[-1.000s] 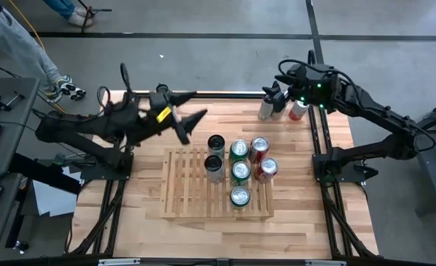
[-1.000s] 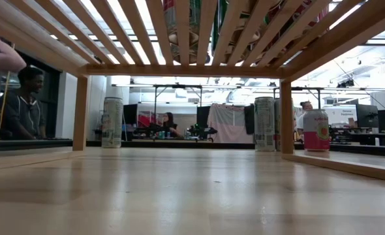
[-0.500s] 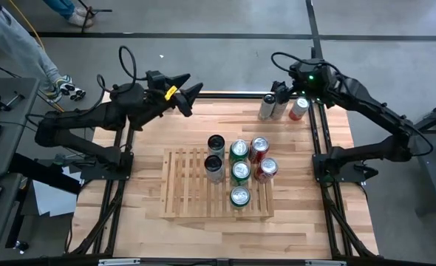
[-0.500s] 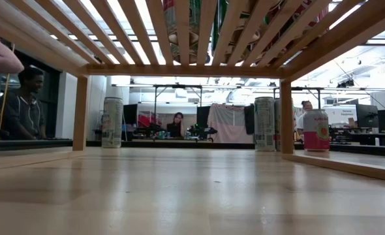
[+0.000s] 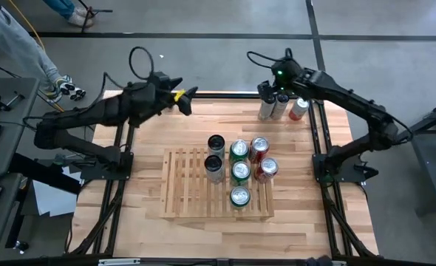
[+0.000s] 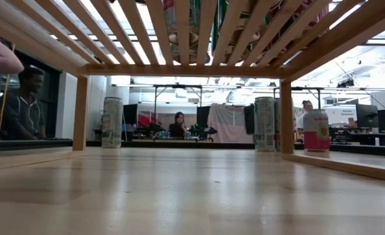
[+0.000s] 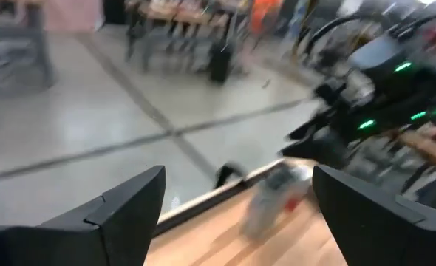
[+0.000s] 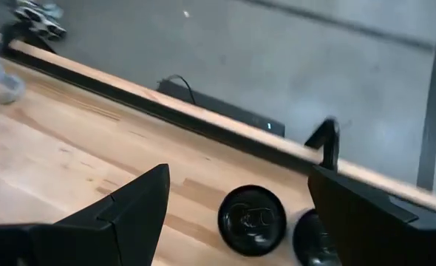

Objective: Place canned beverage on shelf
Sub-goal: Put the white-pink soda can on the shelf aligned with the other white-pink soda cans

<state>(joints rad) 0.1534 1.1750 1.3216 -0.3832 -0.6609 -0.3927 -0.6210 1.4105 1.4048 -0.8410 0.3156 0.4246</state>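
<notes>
The shelf (image 5: pixel 192 185), a light-wood slatted rack, lies mid-table with several cans standing on its right part, among them black (image 5: pixel 213 168), green (image 5: pixel 239 171) and red (image 5: pixel 267 168) ones. Two silver cans (image 5: pixel 266 108) and a red-and-white can (image 5: pixel 298 108) stand on the tabletop at the far right. My right gripper (image 5: pixel 272 91) hangs open just above the silver cans, whose dark tops (image 8: pixel 252 219) show between its fingers (image 8: pixel 239 177). My left gripper (image 5: pixel 188 100) is open in the air over the far edge, left of centre (image 7: pixel 238 174), holding nothing.
The butcher-block tabletop (image 5: pixel 151 148) is bare left of the shelf and along the near edge. A black rail (image 8: pixel 203 118) runs along the far edge. The low view looks out under the shelf slats (image 6: pixel 179 32); people sit in the room beyond.
My left gripper has drawn back from near the shelf toward the table's far edge and tipped up toward level. My right gripper has sunk, tipping downward over the silver cans at the far right. Both stay open; no can has moved.
</notes>
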